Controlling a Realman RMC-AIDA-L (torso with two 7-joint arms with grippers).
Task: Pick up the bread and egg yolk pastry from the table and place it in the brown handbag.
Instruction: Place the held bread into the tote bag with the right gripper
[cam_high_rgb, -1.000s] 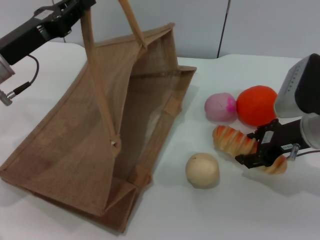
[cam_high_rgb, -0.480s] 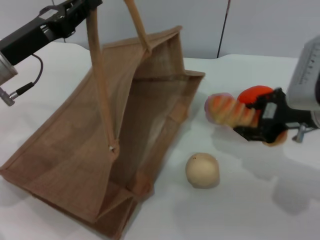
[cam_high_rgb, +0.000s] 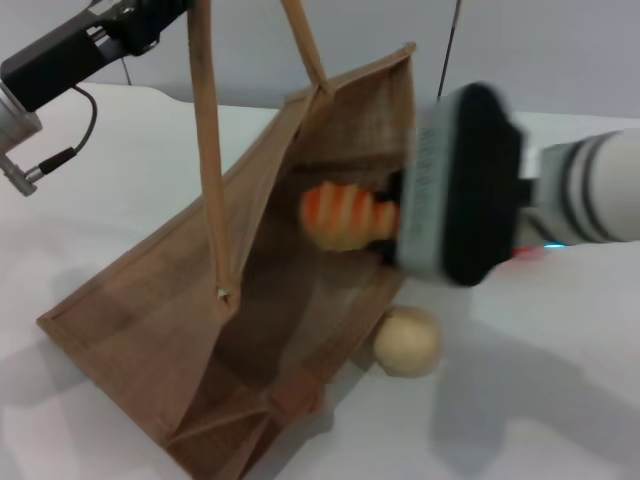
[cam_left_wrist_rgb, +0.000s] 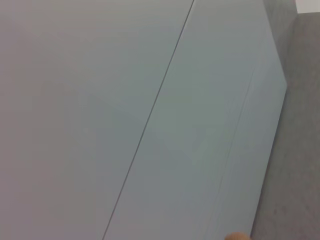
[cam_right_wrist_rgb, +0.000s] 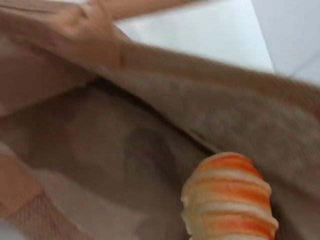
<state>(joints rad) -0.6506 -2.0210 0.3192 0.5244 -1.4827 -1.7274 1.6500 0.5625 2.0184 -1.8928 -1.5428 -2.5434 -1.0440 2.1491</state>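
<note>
One white table (cam_high_rgb: 540, 380) under everything. On it, biggest of the lot, the bag (cam_high_rgb: 150, 300): tipped over on its side, bottom corner down toward the near left, mouth gaping up and to the right. Hoisted by its handles (cam_high_rgb: 210, 150), both pulled taut and running up out of the top of the head view. Seen from the right wrist too, coarse brown weave (cam_right_wrist_rgb: 100, 140) filling nearly the whole view, dark hollow in the middle.

Next in size, the right arm (cam_high_rgb: 460, 185): fat white and black wrist housing, reaching in from the right, level with the bag's mouth. Right gripper (cam_high_rgb: 392, 222) tucked behind that housing, so no look at its tips, yet clamped on the bread all the same, since the loaf hangs clear of the table off the arm's end.

Up at top left, the left gripper (cam_high_rgb: 150, 18), raised high, just beside the top of the nearer handle. Cannot tell its grip from here. Nothing but grey wall panels (cam_left_wrist_rgb: 150, 100) from the left wrist.

Then the bread (cam_high_rgb: 345, 217): orange stripes showing, striped end poking into the bag's mouth, in the air, inside the rim (cam_right_wrist_rgb: 230, 200).

Smallest, the pastry (cam_high_rgb: 407, 341): pale round ball, sitting on the table just beside the bag's lower right edge, below the arm, outside the bag.
</note>
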